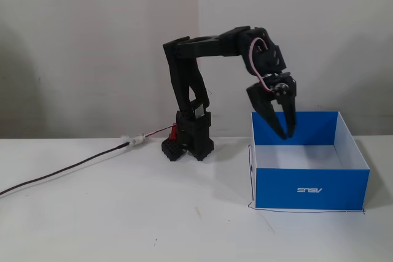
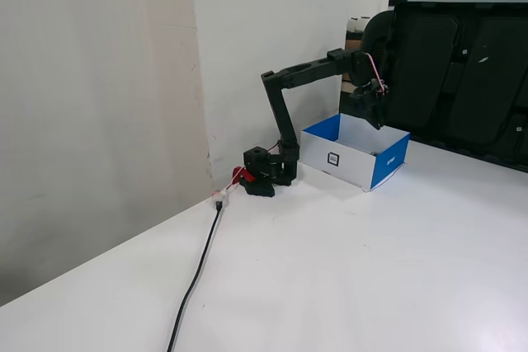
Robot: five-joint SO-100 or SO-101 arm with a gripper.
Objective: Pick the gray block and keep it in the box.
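The box (image 1: 310, 188) is bright blue at the front and back and white on the sides and floor, open-topped, with an upside-down ASUS logo on its front. It stands on the white table at the right. It also shows in the other fixed view (image 2: 388, 162), next to the arm. My gripper (image 1: 287, 134) points down over the box's back left part, its tips just inside the rim. The jaws meet at the tips and nothing shows between them. In the other fixed view the gripper (image 2: 375, 119) hangs over the box's far side. The gray block shows in neither view.
The arm's base (image 1: 187, 142) stands against the wall, left of the box. A black cable (image 1: 61, 173) runs from it to the left across the table. A thin black outline (image 1: 307, 210) is drawn around the box. Dark chair backs (image 2: 454, 72) stand behind the table.
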